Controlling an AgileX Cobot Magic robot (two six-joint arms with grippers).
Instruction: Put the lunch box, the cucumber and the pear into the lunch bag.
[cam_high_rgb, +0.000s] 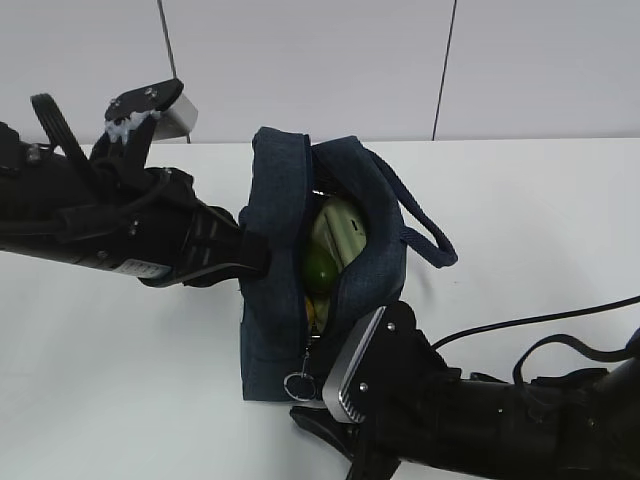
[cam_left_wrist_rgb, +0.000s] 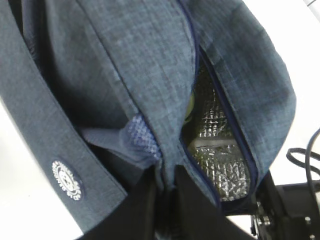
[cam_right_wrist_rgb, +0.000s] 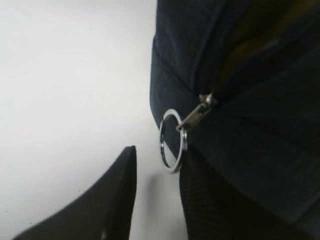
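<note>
lunch bag (cam_high_rgb: 275, 300) pinched at side fabric by left gripper (cam_left_wrist_rgb: 165, 187) | right gripper (cam_right_wrist_rgb: 157, 192) unclenched, zipper ring (cam_right_wrist_rgb: 171, 141) between jaws, nothing held | cucumber (cam_high_rgb: 320, 265), lunch box (cam_high_rgb: 340, 228) seen inside bag, pear not clearly made out | risk: ring missed on closing, fabric caught instead

Navy lunch bag (cam_high_rgb: 275, 300) unzipped, holding lunch box (cam_high_rgb: 345, 228), cucumber (cam_high_rgb: 320, 266), pear (cam_high_rgb: 316, 312)
</note>
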